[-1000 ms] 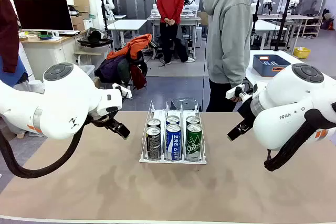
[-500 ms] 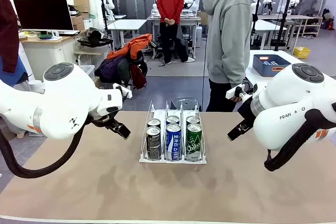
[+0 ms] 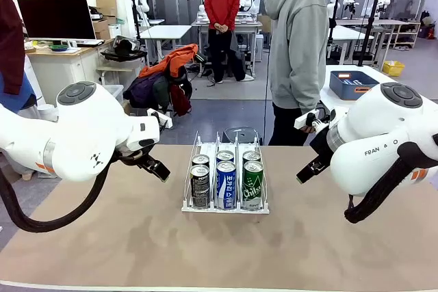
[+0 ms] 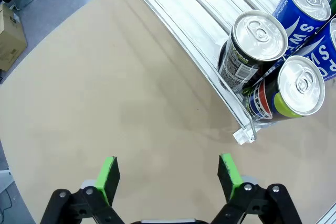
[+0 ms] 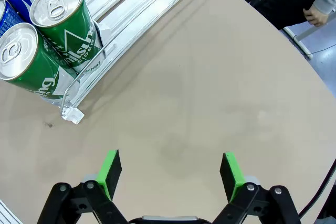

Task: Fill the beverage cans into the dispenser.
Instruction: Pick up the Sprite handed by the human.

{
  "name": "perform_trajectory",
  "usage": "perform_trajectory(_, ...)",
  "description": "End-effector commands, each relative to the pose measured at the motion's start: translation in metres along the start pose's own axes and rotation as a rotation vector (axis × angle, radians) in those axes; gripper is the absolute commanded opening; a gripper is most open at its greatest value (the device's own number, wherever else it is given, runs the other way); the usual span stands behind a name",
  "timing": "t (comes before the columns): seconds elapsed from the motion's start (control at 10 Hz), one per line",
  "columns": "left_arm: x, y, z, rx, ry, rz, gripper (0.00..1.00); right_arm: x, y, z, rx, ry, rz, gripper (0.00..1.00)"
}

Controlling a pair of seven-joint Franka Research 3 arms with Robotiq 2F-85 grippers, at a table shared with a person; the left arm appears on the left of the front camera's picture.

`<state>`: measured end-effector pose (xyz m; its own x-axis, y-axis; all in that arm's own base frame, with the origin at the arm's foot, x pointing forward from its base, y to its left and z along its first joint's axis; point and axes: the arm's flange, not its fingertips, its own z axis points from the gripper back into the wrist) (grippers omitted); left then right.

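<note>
The low clear three-lane dispenser (image 3: 225, 209) with a white base stands mid-table (image 3: 137, 237). It holds six slim aluminium cans, two per lane: black cans (image 3: 200, 186), blue-and-white cans (image 3: 226, 184) and green cans (image 3: 252, 184). Every can in sight is loaded, so filling looks finished, though the rear of each lane stays free. The left gripper (image 4: 168, 160) and right gripper (image 5: 170, 162) hover either side, wide open and empty.

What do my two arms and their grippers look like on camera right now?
Both the left arm and right arm are glossy white with rounded shells, grey round joint caps, an orange band and a thick black cable looping beneath. The right one carries dark lettering. The left gripper and right gripper are black, with bright green pads on their jaws.
</note>
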<state>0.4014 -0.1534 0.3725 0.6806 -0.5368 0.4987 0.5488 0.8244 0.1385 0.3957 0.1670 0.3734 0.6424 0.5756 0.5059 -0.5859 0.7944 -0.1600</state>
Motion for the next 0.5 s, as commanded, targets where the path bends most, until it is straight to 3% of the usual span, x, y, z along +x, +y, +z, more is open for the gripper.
perform_trajectory(0.0,-0.0005,0.0016,0.0,0.001,0.0,0.004,1.0,0.0,-0.0001,0.0,0.0,0.0,-0.001,1.0)
perform_trajectory(0.3,-0.0005,0.0016,0.0,0.001,0.0,0.004,1.0,0.0,0.0,0.0,0.0,0.0,0.0,1.0)
perform_trajectory(0.4,0.0,0.0,0.0,0.0,0.0,0.0,1.0,0.0072,0.0027,0.0001,0.032,0.004,0.066,1.0)
